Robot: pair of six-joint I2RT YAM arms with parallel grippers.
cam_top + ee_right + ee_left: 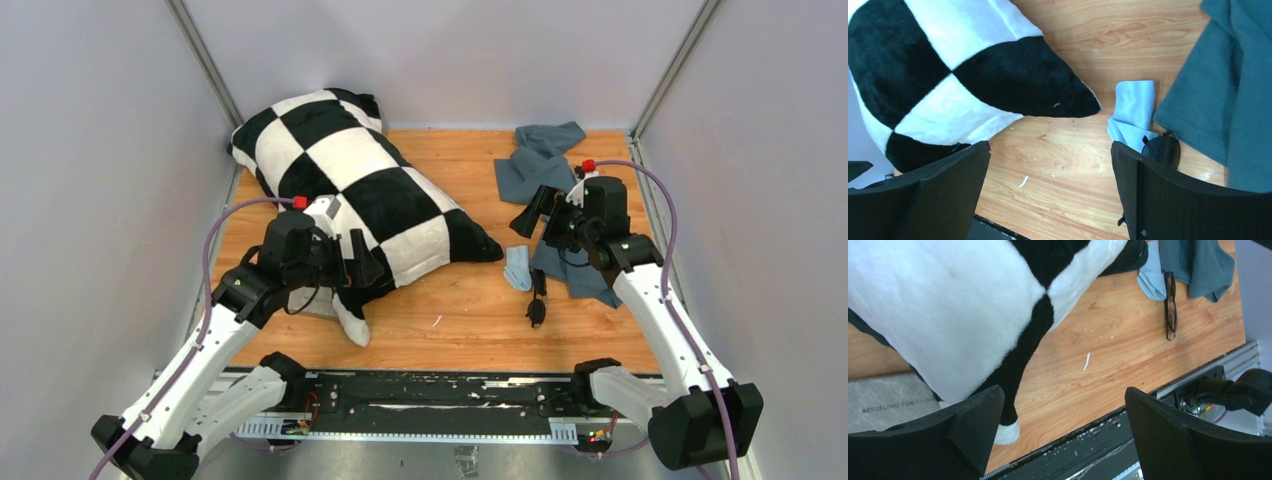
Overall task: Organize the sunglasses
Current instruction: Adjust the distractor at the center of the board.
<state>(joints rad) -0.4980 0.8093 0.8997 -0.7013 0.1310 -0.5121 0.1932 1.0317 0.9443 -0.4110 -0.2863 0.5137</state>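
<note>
Since the sunglasses [537, 298] are lying flat on the desk [440, 325] at about 4 o'clock from its centre in the top view, long axis running 12-to-6, you're looking at a right-arm job. Their far end is touching the light-blue cloth [517, 267], which is sitting at their 11 o'clock. The teal-grey fabric [590, 280] is lying just beside them at 3 o'clock. The checkered pillow [350, 185] is sitting well apart, around 10 o'clock.

Handling, my guess: they're looking light and thin, stiff in the frame but fragile at the hinges and lenses. The plastic looks smooth, so they're probably going to slide on the wood if nudged. They appear folded. I'd be taking hold across the frame near the bridge, closing over the short axis, not on a lens and not on a temple tip. They're sitting low, so the fingers are going to need to come down almost to the desk. Watch for snagging the cloth.

Your right tool [535, 222] is hanging wide open at the glasses' 12 o'clock, holding nothing and touching nothing I can see. In its wrist view one lens is peeking out at 4 o'clock, half hidden behind its own finger [1188, 200]. Your left tool [367, 268] is also gaping wide and empty, hovering at the pillow's near corner. I can't tell whether it's brushing the pillow.
</note>
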